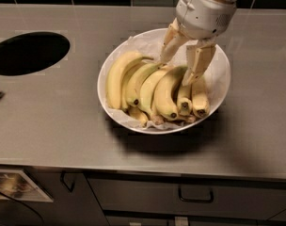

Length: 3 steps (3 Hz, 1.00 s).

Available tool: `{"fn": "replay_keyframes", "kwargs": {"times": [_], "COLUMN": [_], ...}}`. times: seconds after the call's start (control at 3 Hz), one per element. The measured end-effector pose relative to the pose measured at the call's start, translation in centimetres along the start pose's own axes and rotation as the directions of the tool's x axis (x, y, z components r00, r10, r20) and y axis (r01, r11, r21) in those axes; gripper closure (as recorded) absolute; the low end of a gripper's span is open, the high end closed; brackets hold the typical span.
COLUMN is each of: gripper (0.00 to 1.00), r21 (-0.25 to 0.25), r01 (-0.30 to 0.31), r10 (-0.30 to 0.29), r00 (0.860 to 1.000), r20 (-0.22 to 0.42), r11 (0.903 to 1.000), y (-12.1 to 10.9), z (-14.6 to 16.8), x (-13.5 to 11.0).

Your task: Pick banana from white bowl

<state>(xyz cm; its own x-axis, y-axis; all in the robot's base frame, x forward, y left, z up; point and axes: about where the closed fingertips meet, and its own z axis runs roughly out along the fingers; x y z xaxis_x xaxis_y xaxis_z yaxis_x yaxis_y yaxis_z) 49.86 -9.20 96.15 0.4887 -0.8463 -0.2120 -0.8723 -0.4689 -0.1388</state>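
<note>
The white bowl point(218, 86), lined with crinkled paper, sits on the steel counter and holds several bananas. The banana point(165, 94) is long and curved, with a greenish stem pointing to the back and a black dot at its front tip. It lies in the middle of the bunch. My gripper point(181, 64) hangs from above over the back of the bowl. It is open, with one beige finger on each side of the banana's stem end, and it holds nothing.
Two short stubby bananas point(192, 100) lie to the right of the banana, and a broad pale one point(115, 76) lies at the far left. A round dark hole point(27, 52) is cut in the counter at left. Drawers with handles point(195, 196) run below the counter's front edge.
</note>
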Motion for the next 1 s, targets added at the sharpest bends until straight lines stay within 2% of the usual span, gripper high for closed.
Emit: {"fn": "replay_keyframes", "kwargs": {"times": [0.33,0.67,1.0], "gripper": [0.47,0.53,0.53], "r21": [-0.007,-0.017,-0.019], "r01": [0.013,0.020,0.022], "r10": [-0.013,-0.020,-0.022], "r00": [1.000,1.000,1.000], "r20": [0.008,0.014,0.014], "r11": [0.9999,0.9996,0.9996], "y": [-0.30,-0.32,-0.33], "z": [0.40,0.76,0.82], "x": [0.17,0.29,0.32]}}
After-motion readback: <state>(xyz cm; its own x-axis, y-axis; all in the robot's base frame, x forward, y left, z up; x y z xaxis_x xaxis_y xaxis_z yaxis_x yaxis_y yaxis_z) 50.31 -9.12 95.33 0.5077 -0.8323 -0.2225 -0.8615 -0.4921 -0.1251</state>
